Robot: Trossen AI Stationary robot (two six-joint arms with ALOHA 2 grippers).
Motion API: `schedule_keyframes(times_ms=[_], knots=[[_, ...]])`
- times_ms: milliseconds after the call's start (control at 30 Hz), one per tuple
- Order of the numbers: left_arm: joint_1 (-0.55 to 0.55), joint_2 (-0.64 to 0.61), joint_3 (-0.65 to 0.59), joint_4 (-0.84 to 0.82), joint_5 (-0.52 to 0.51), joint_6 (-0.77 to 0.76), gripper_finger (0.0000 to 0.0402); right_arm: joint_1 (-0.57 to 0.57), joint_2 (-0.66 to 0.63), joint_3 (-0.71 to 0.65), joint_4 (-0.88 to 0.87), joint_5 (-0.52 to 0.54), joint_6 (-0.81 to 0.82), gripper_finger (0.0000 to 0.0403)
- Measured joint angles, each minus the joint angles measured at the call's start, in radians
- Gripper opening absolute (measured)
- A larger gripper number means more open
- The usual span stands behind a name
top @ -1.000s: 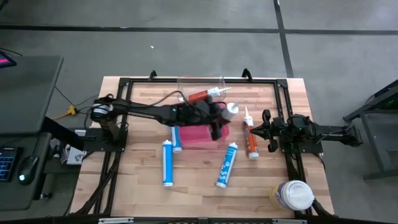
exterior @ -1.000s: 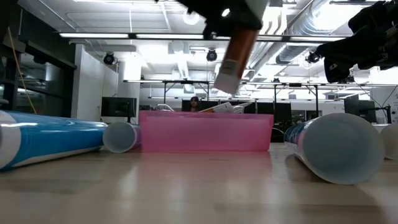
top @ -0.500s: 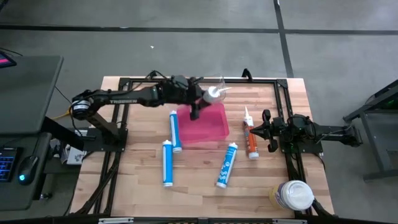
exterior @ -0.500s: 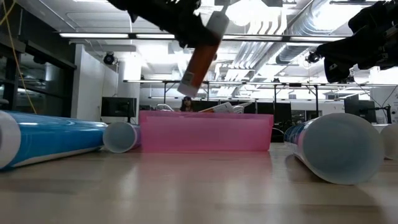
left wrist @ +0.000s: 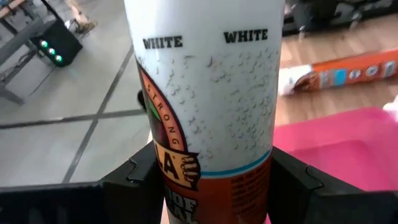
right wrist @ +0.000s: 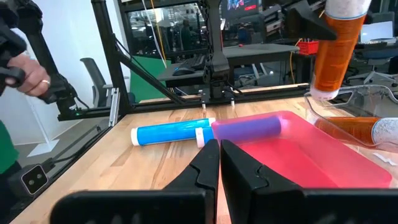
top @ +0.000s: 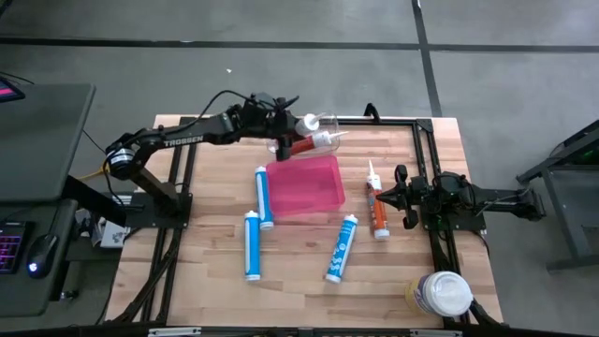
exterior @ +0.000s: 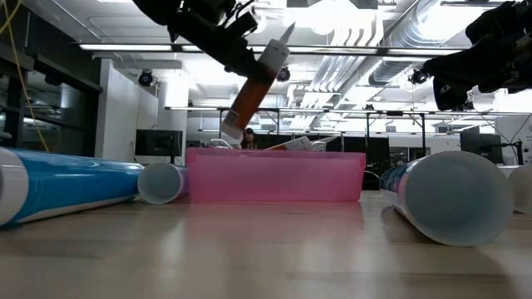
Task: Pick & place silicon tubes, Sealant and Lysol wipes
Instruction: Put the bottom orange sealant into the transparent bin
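My left gripper [top: 285, 139] is shut on an orange-and-white caulk cartridge [exterior: 252, 87]. It holds it in the air beyond the far edge of the pink tray [top: 304, 187], over a clear bin [top: 318, 126]. Another orange cartridge [top: 307, 145] lies in that bin. My right gripper [top: 404, 197] is shut and empty at the table's right, next to an orange tube [top: 378, 211] lying on its side. The Lysol wipes canister [top: 440, 292] stands upright at the near right corner. Three blue tubes [top: 264, 197] [top: 251, 245] [top: 341, 248] lie on the table. My left gripper pinches the cartridge's round body [left wrist: 205, 155] between its two fingers [left wrist: 134, 180], one on each side. The fingers lie across the cartridge and come from the table's left. The cartridge is lifted clear and tilted, its nozzle [exterior: 285, 33] up and its flat end [exterior: 229, 133] down.
A black frame [top: 426, 150] runs around the work area. The pink tray holds nothing that I can see. A person's hand [right wrist: 18, 68] shows beyond the table in the right wrist view.
My left gripper has carried the cartridge from above the pink tray's right part toward the table's far edge and left, and now holds it over the clear bin. The cartridge has tipped further over and stays clear of the table.
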State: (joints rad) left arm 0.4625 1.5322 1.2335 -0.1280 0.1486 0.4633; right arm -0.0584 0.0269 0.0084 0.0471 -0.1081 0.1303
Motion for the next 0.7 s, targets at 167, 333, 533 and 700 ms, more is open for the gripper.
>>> schedule_keyframes(times_ms=[167, 333, 533, 700], knots=[[0.055, 0.001, 0.059, -0.071, 0.027, 0.048, 0.0186, 0.000, 0.000, 0.000, 0.000, 0.000, 0.000, 0.0012], [0.103, 0.042, 0.108, -0.128, 0.072, 0.056, 0.0186, 0.000, 0.000, 0.000, 0.000, 0.000, 0.000, 0.0012], [0.154, 0.112, 0.157, -0.134, 0.069, 0.065, 0.0186, 0.000, 0.000, 0.000, 0.000, 0.000, 0.000, 0.0012], [0.174, 0.183, 0.197, -0.141, 0.066, 0.057, 0.0186, 0.000, 0.000, 0.000, 0.000, 0.000, 0.000, 0.0012]])
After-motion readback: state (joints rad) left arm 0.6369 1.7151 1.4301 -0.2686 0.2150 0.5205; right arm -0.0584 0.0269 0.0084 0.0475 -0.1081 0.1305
